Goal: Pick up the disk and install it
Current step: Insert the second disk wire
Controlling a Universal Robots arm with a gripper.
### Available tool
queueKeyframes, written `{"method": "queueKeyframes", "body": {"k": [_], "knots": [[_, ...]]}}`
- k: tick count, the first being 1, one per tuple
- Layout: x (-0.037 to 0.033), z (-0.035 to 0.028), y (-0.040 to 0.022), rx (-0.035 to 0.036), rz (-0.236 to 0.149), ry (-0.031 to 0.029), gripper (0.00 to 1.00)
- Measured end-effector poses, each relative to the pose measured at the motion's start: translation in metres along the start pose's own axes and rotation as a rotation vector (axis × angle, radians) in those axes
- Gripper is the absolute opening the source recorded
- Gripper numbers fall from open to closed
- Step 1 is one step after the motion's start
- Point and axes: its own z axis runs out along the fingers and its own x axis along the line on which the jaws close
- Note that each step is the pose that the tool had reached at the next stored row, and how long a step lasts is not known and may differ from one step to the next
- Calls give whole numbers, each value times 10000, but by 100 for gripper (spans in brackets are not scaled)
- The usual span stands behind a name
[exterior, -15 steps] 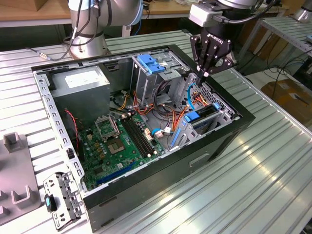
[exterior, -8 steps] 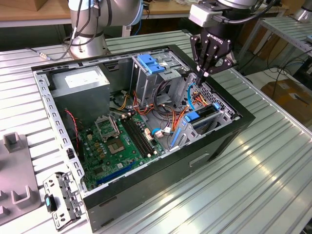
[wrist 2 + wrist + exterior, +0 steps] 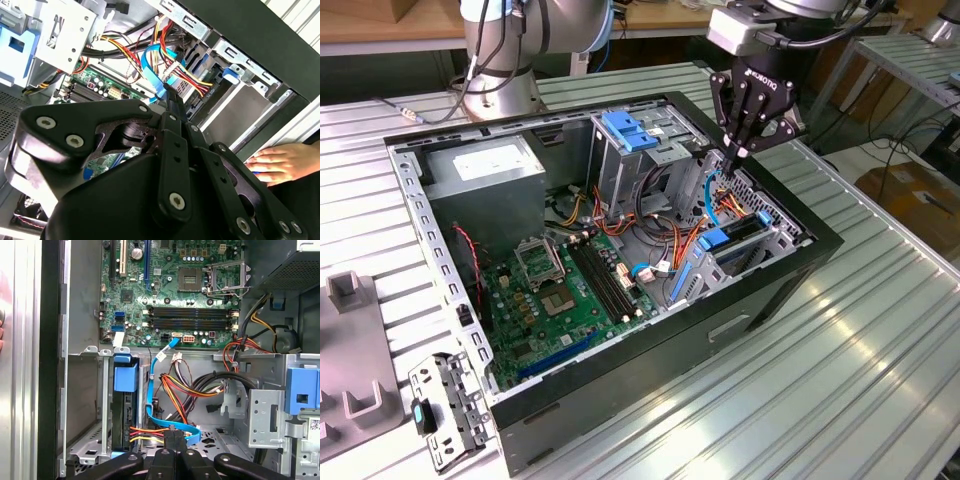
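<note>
The disk (image 3: 738,240) stands on edge in the drive bay at the exterior view's right side of the open computer case (image 3: 790,290), with blue carrier parts at its ends. In the first wrist view the disk (image 3: 124,420) shows as a dark slab under a blue tab, with red, yellow and black power wires running to it. My gripper (image 3: 734,153) hangs just above the bay, fingers shut together. Its tips (image 3: 174,436) sit at the flat blue data cable (image 3: 150,390) beside the disk. Nothing clearly shows between the fingers (image 3: 172,102).
A person's hand (image 3: 285,162) is beyond the case, at the table's edge. A metal drive cage with a blue handle (image 3: 625,130) stands mid-case, with the grey power supply (image 3: 485,170) to its left in the exterior view. The motherboard (image 3: 570,290) lies on the floor of the case. A loose bracket (image 3: 445,405) lies on the table.
</note>
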Motion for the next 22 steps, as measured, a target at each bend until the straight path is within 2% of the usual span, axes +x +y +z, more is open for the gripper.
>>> {"method": "queueKeyframes", "body": {"k": [2,4,5,6,9,10,11,14,15,16,18,19,20,22], "knots": [[1,-2,-3,-44,-5,-4,11],[1,-5,-10,-160,-10,-79,11],[2,-7,-17,-249,-14,-127,11],[2,-14,-37,-360,-13,-151,11],[-8,-48,-93,-463,7,-156,11],[-22,-48,-100,-486,9,-140,11],[-56,-51,-107,-510,9,-71,11],[-161,-52,-119,-590,11,204,11],[-168,-47,-119,-615,11,236,11],[-172,-37,-119,-667,9,301,11],[-174,-29,-123,-713,12,498,11],[-178,-18,-126,-722,18,662,11],[-185,-14,-133,-725,21,795,11],[-202,-3,-143,-730,28,989,11]]}}
